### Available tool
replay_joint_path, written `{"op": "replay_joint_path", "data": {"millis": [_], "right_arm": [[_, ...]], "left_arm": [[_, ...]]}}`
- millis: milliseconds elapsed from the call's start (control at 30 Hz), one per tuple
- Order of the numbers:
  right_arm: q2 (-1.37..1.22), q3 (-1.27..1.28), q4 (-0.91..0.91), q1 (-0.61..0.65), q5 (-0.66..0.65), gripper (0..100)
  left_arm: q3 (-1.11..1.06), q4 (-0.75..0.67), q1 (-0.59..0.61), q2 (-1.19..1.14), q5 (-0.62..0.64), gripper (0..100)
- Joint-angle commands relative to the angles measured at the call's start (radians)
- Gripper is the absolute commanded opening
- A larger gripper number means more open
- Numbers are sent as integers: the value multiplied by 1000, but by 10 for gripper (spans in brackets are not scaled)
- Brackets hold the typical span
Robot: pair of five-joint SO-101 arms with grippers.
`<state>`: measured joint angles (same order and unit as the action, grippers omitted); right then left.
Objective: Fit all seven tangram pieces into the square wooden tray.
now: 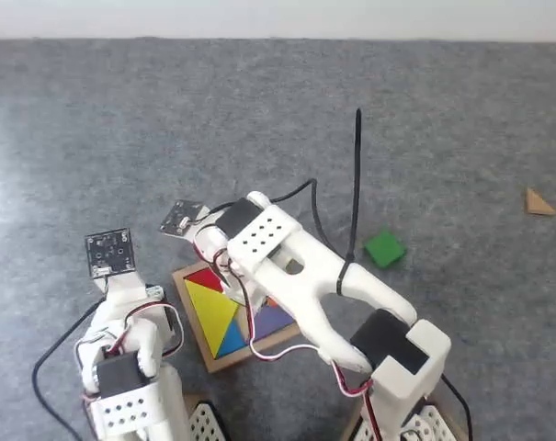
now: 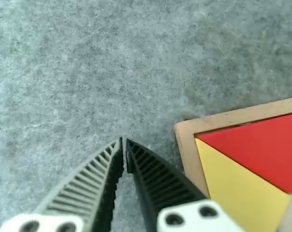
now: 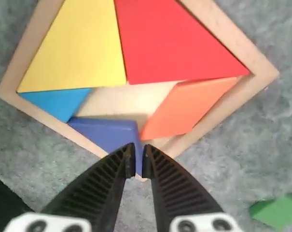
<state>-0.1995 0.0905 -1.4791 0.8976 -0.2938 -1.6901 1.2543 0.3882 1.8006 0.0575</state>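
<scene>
The right gripper [image 3: 136, 157] hangs just over the near rim of the square wooden tray [image 3: 264, 76]. Its fingers are drawn in to a thin slit with nothing between them. Right ahead of the tips lies an indigo piece [image 3: 107, 133]. Its near edge is tucked under the fingers, so I can't make out its full shape. Beyond it is a patch of bare wood [image 3: 126, 101], ringed by a small blue triangle [image 3: 59, 101], an orange parallelogram [image 3: 189, 106], a big yellow triangle [image 3: 76, 53] and a big red triangle [image 3: 170, 43]. The far points of the two big ones are cut off.

Off to one side of this gripper, out on the grey carpet [image 1: 259, 110], sits a green piece [image 3: 276, 211], clipped by the frame. From above it looks like a square block [image 1: 385, 249], well clear of the tray [image 1: 241, 356]. From up there the right arm [image 1: 305, 271] blankets most of the tray.

The left gripper [image 2: 124, 147] is pinched closed on nothing, above the carpet just beside a tray corner [image 2: 184, 150], not touching it. Slivers of red and yellow show past that corner.

Far beyond both grippers lies a small tan triangle [image 1: 538, 203], too small to judge further.
</scene>
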Motion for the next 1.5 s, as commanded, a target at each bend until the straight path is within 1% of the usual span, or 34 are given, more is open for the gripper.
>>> {"op": "replay_joint_path", "data": {"millis": [0, 200, 267, 400, 467, 567, 667, 800, 933, 1000, 1100, 1200, 1300, 1467], "right_arm": [[125, -6, -15, -15, -5, 43], [286, 118, 5, -16, -5, 62], [306, 190, 45, -16, -3, 103], [308, 351, 182, -15, -11, 195], [308, 399, 236, -12, -12, 220], [309, 407, 263, -2, -35, 221], [308, 394, 291, 35, -58, 221], [269, 342, 298, 64, 11, 220], [196, 325, 297, 99, 120, 220], [186, 313, 278, 124, 146, 220], [197, 245, 182, 150, 95, 220], [176, 187, 91, 154, -66, 220], [120, 166, 87, 147, -184, 220], [-1, 147, 84, 147, -311, 221]], "left_arm": [[7, 8, 3, 18, -6, 13], [7, 8, 3, 18, -6, 13], [7, 8, 3, 18, -6, 13], [7, 8, 3, 18, -6, 13], [7, 8, 3, 18, -6, 13], [7, 8, 3, 18, -6, 13], [7, 8, 3, 18, -6, 13], [7, 8, 3, 18, -6, 13], [7, 8, 3, 18, -6, 13], [7, 8, 3, 18, -6, 13], [7, 8, 3, 18, -6, 13], [7, 8, 3, 18, -6, 13], [7, 8, 3, 18, -6, 13], [7, 8, 3, 18, -6, 13]]}}
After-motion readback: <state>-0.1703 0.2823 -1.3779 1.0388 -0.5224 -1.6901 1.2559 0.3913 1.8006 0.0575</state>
